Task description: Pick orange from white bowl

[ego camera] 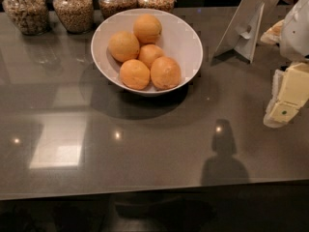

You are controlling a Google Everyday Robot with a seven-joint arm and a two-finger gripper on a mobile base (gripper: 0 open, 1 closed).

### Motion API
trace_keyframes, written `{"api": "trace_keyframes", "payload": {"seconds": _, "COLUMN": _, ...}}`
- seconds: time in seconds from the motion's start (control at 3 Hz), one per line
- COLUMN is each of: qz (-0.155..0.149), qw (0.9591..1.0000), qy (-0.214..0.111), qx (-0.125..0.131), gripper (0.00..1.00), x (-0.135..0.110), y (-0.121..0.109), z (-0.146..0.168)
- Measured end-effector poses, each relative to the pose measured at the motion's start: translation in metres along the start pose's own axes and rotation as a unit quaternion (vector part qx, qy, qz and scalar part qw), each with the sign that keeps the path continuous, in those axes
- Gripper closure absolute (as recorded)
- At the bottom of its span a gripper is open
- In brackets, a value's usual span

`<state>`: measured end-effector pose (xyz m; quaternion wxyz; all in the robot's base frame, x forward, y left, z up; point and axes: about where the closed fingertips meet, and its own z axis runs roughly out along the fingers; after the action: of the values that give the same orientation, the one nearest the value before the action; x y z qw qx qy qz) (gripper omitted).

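Observation:
The white bowl stands on the grey counter, upper middle of the camera view. Several near-identical oranges lie in it: one at the back, one at the left, one in the middle, and two at the front. My gripper hangs at the right edge of the view, well to the right of the bowl and clear of it. It holds nothing that I can see.
Several glass jars of grains line the back edge behind the bowl. A folded white card stand sits at the back right. The counter's front edge runs across the bottom of the view.

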<state>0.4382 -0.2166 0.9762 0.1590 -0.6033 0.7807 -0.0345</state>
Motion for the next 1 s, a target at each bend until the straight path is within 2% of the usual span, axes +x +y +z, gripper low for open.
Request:
{"api": "trace_keyframes", "payload": {"seconds": 0.33, "qz": 0.000, "qw": 1.0000, "qy": 0.000, "qx": 0.000, "gripper": 0.00, "x": 0.000, "y": 0.000, "z": 0.000}}
{"api": "trace_keyframes", "payload": {"seconds": 0.67, "qz": 0.006, "qw": 0.9998, "qy": -0.016, "qx": 0.008, "gripper": 0.00, "x": -0.022, "y": -0.013, "z": 0.009}}
{"api": "trace_keyframes", "payload": {"seconds": 1.0, "qz": 0.008, "qw": 0.9994, "qy": -0.031, "qx": 0.015, "gripper": 0.00, "x": -0.056, "y": -0.031, "z": 0.017}}
